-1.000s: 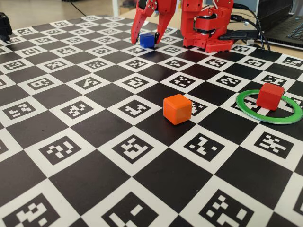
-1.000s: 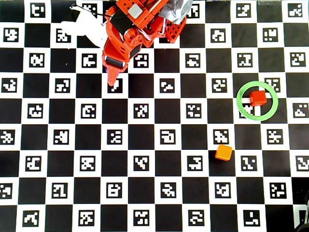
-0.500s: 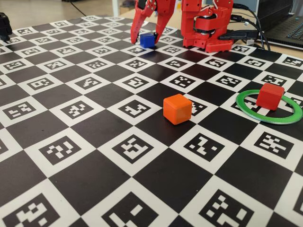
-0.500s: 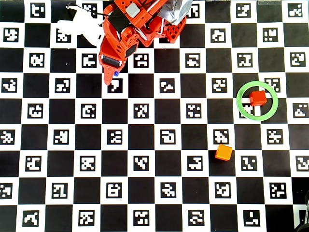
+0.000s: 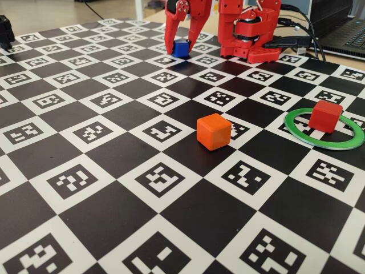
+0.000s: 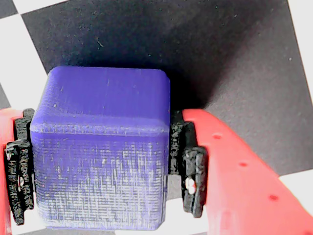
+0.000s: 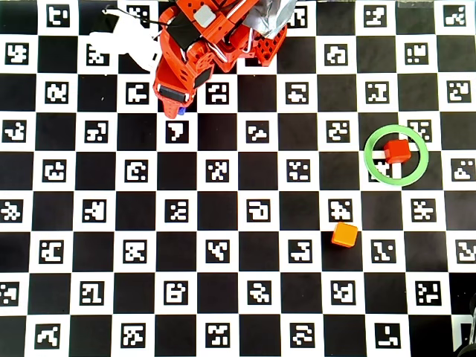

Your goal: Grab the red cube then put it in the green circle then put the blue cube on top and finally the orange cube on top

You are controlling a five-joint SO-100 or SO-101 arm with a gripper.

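Observation:
The blue cube [image 5: 182,48] is at the far side of the checkered board, between my red gripper's [image 5: 181,47] fingers. In the wrist view the blue cube [image 6: 102,156] fills the gap of the gripper [image 6: 100,161], with black pads [image 6: 190,166] pressed on both its sides. From overhead only a sliver of the blue cube [image 7: 181,111] shows under the gripper [image 7: 176,105]. The red cube [image 5: 325,116] [image 7: 397,151] sits inside the green circle [image 5: 325,144] [image 7: 367,156] on the right. The orange cube [image 5: 213,131] [image 7: 344,235] stands alone mid-board.
The arm's red base [image 5: 251,34] stands at the board's far edge, with cables and a laptop [image 5: 348,28] behind it on the right. A black object [image 5: 4,31] sits at the far left corner. A white flat shape [image 7: 126,41] lies beside the base.
The jaws, open around the blue cube a second ago, have shut on it. The gripper has drawn slightly back toward the base. The red and orange cubes have not moved.

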